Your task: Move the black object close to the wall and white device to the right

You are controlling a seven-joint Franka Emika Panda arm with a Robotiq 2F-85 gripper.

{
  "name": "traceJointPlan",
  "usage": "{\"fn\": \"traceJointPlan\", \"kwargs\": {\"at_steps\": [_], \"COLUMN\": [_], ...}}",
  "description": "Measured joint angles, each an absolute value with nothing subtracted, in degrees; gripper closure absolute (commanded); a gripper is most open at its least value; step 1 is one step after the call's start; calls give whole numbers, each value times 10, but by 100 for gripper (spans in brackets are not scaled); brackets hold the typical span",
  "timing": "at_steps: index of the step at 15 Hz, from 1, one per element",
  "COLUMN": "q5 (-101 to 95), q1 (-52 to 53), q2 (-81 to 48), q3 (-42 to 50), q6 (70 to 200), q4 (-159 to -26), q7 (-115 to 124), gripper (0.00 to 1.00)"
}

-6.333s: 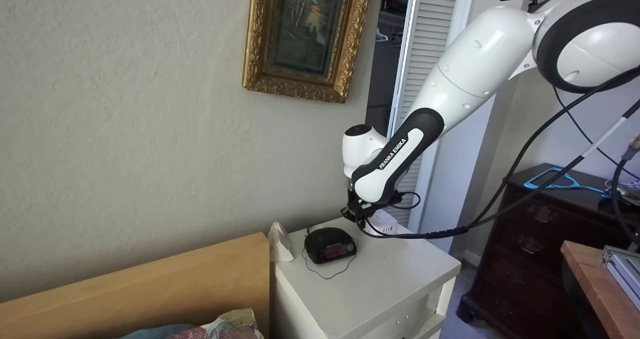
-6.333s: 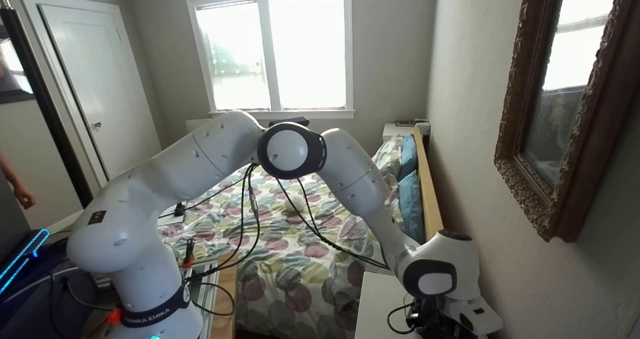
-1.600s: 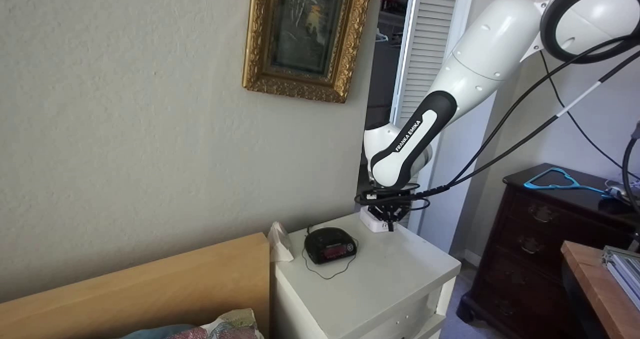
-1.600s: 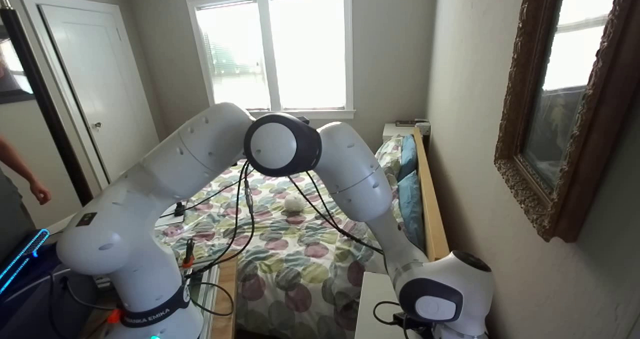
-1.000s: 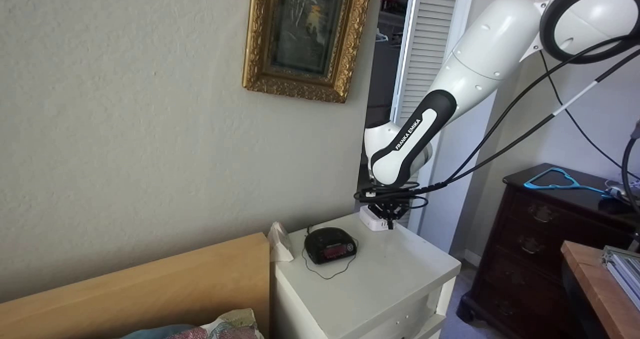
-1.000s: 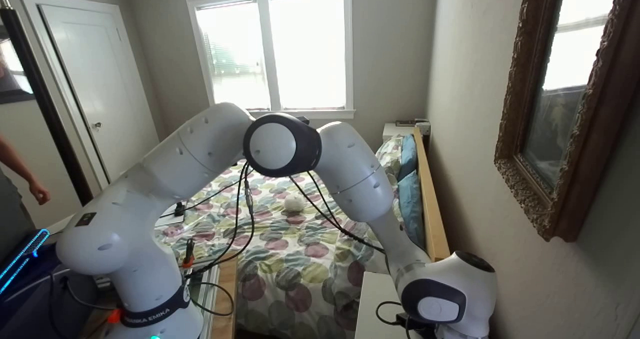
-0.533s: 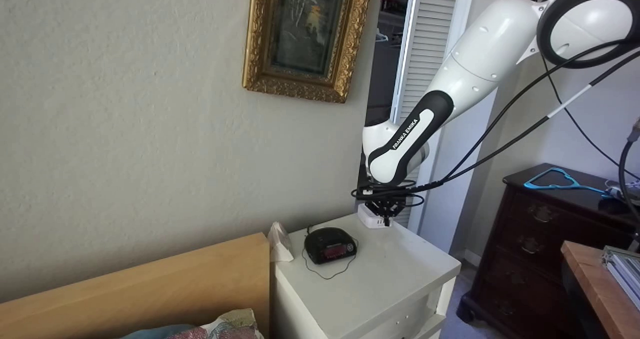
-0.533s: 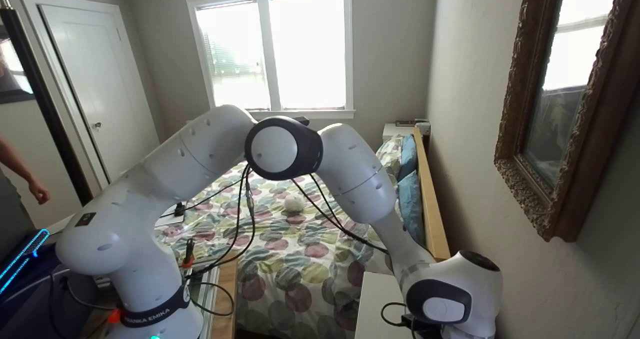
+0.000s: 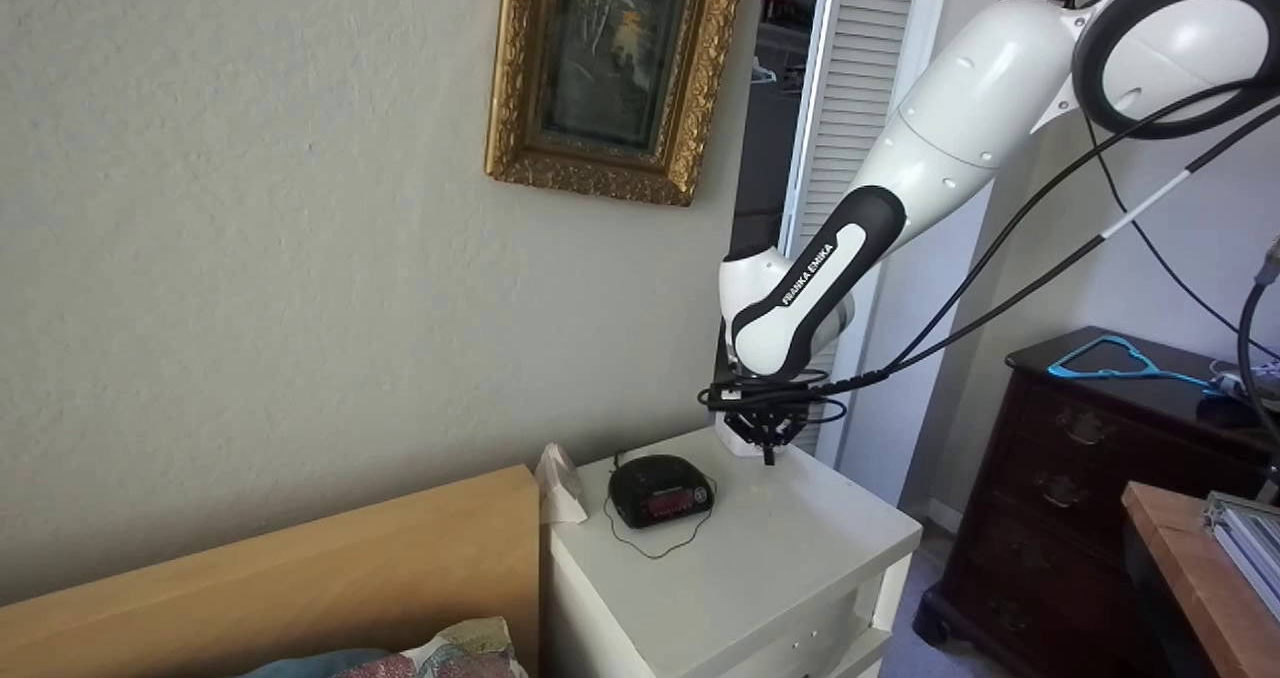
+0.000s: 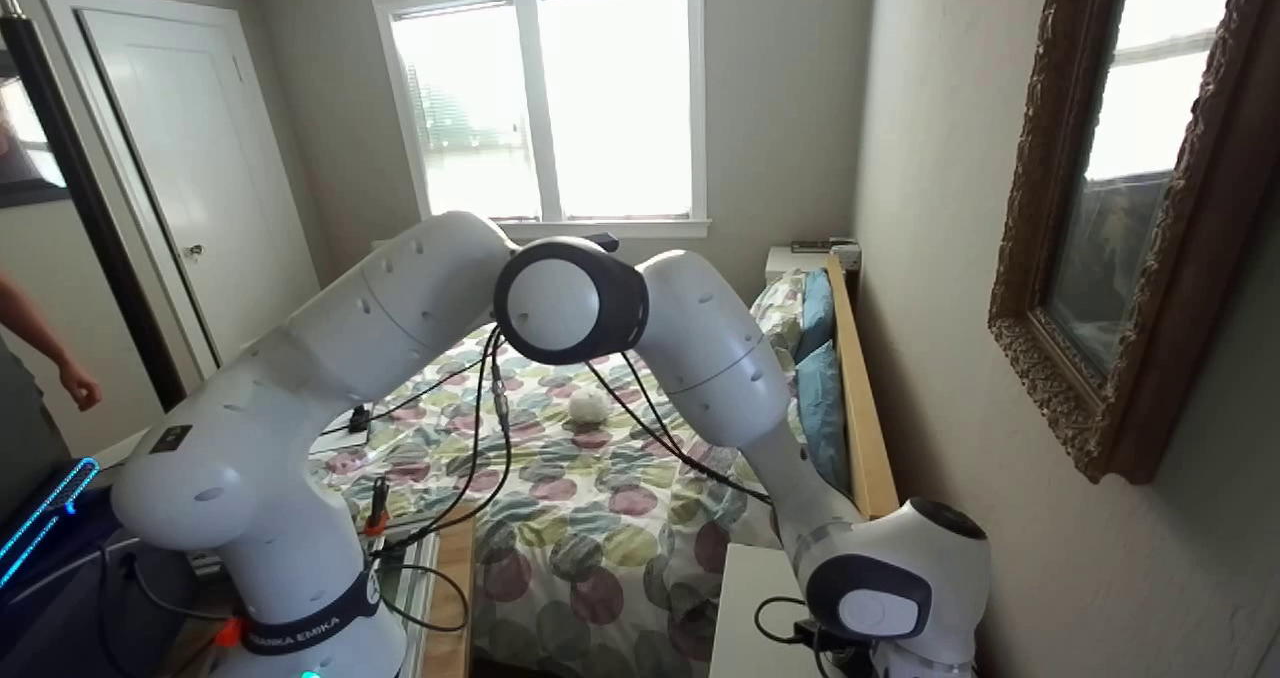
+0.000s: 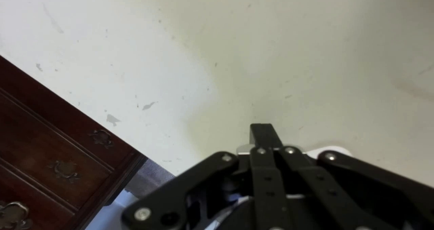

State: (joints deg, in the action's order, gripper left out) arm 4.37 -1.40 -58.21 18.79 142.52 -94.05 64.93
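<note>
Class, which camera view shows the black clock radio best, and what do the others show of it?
An exterior view shows the black clock radio best: whole, unobstructed, its reddish display in sight. I cannot make it out in the wrist view or elsewhere.

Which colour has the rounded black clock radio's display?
The display is dark red, clearest in an exterior view.

White device [image 9: 738, 445] partly behind fingers [image 9: 769, 455]

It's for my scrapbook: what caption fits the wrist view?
Closed gripper over a scuffed white nightstand, dark wooden dresser at lower left.
</note>
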Motion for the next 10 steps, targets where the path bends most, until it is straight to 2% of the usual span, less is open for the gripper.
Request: {"fn": "traceJointPlan", "kwargs": {"at_steps": [10], "q5": [44], "q1": [0], "q2": [-559], "q3": [147], "q6": [1481], "q4": [-955], "q7": [625], "gripper": [100]}}
